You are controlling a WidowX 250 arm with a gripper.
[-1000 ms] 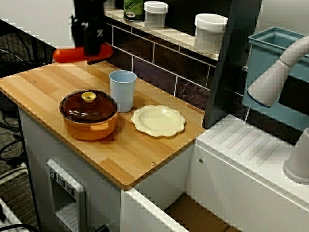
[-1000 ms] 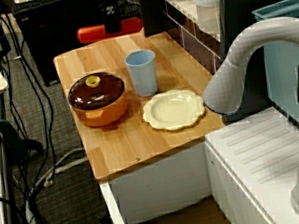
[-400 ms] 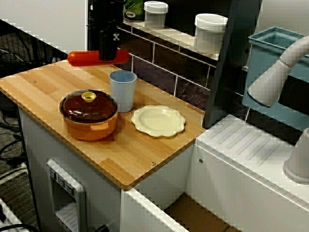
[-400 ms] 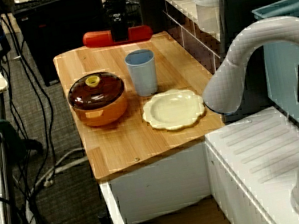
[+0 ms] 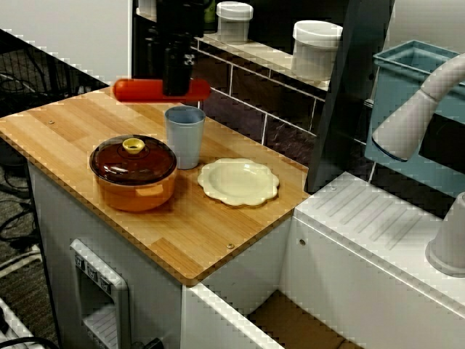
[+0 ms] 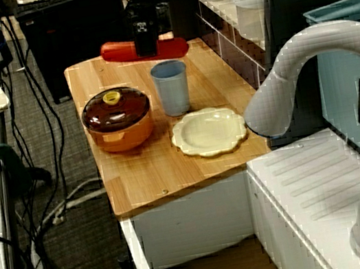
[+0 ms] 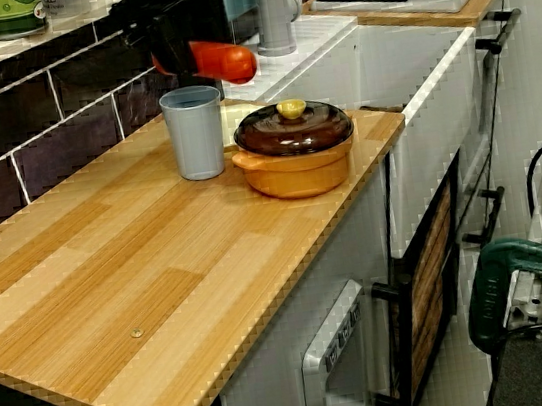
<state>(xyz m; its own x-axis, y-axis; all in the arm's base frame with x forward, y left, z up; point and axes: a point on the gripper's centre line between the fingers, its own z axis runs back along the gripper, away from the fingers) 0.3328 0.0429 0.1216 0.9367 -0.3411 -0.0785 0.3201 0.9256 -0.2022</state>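
My black gripper (image 5: 176,86) is shut on a long red cylinder (image 5: 136,90), held level in the air. It hangs just behind and above the light blue cup (image 5: 184,135), apart from it. In the view past the tap, the gripper (image 6: 145,46) grips the red cylinder (image 6: 116,50) at its middle, beyond the cup (image 6: 172,87). In the view along the counter, the rounded end of the red cylinder (image 7: 231,62) shows above the cup (image 7: 193,131). An orange pot with a brown lid (image 5: 134,171) stands left of the cup. A cream scalloped plate (image 5: 238,180) lies to the cup's right.
The wooden counter (image 5: 65,123) ends at a dark upright post (image 5: 341,94). White jars (image 5: 316,47) stand on the tiled back ledge. A white tap (image 5: 414,109), a white drainboard (image 5: 363,218) and a blue bin (image 5: 407,80) are to the right. Cables and a black stand (image 6: 70,28) lie beyond the counter's far end.
The gripper has carried the red cylinder to the right along the back of the counter, from the far left corner to just behind the blue cup. Cup, pot and plate have not moved.
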